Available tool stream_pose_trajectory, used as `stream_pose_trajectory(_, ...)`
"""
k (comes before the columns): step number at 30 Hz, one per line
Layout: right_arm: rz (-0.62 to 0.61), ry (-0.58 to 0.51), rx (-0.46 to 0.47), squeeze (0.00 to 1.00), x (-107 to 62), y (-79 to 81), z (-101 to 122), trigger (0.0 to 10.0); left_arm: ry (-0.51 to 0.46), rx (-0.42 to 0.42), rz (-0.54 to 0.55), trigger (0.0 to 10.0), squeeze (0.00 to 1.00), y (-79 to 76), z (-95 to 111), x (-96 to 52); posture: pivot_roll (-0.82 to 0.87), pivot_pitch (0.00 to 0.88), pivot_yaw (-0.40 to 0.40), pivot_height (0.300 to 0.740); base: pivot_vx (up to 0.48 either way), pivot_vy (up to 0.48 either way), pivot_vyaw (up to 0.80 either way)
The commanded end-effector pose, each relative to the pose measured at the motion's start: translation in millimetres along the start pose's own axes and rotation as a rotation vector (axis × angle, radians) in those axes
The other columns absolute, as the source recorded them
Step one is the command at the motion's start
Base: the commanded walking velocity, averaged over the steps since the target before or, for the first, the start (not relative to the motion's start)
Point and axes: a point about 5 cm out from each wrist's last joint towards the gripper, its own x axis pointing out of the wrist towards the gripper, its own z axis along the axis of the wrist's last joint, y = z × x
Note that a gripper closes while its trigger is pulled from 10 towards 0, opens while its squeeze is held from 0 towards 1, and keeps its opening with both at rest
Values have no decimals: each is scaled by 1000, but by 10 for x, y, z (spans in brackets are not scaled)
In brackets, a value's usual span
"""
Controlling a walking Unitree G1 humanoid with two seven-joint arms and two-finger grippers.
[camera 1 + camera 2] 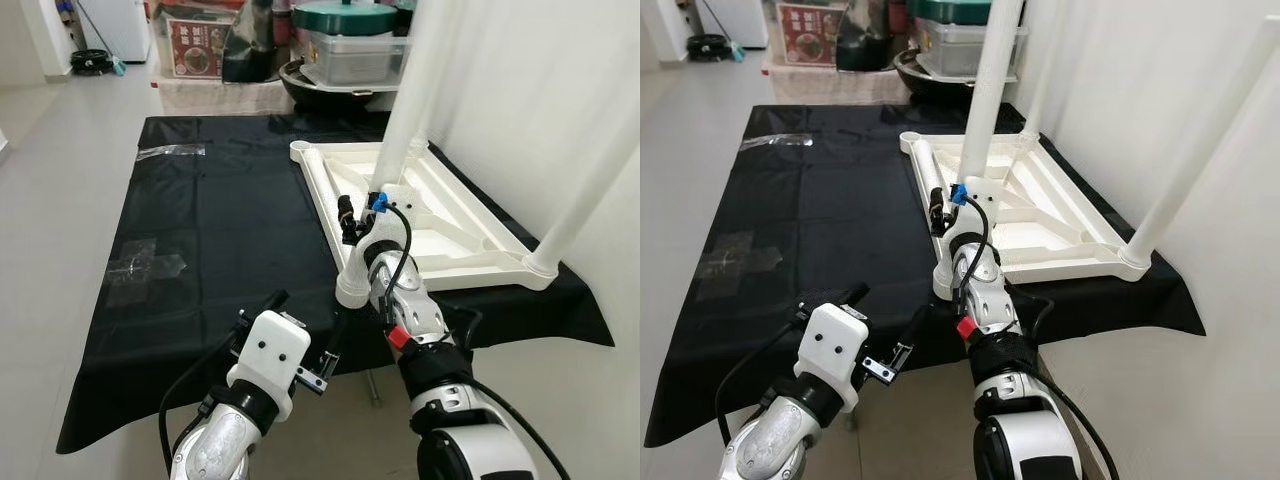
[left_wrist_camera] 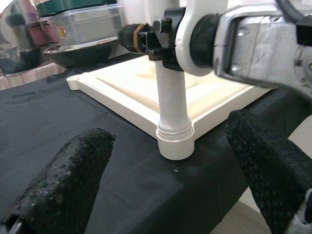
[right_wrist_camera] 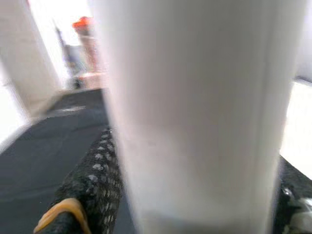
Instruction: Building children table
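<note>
Left wrist view shows the right gripper [image 2: 163, 41] squeezed tight around a white table leg [image 2: 171, 105] standing in the corner of the upside-down tabletop [image 1: 440, 225]. Just beside it, the left gripper [image 1: 305, 335] hangs with fingers wide apart.

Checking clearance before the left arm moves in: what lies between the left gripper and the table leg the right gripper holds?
Only bare black cloth lies between the left gripper and the table leg, as the left wrist view shows.
</note>
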Motion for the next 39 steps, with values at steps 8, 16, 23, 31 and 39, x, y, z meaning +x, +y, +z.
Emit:
stream_pose_trajectory(8,867,181,114,0,-223,35,68,10000,3,11,-1,10000,0,-7,-14,0,140,18,-102,740,0,0,0)
stream_pose_trajectory(16,1046,242,33,0,-242,83,-7,10000,1,14,4,10000,0,0,-11,-1,155,8,-112,740,0,0,0)
stream_pose_trajectory(23,993,256,-74,0,-146,352,-154,3608,0,13,10,10000,0,-3,-8,-7,156,7,-111,740,0,0,0)
stream_pose_trajectory(31,847,194,-6,0,-81,273,-106,0,0,14,11,10000,0,-2,-9,-6,154,13,-117,740,0,0,0)
stream_pose_trajectory(39,204,162,-47,0,94,-94,-92,0,1,12,9,10000,0,0,-11,-5,144,19,-114,740,0,0,0)
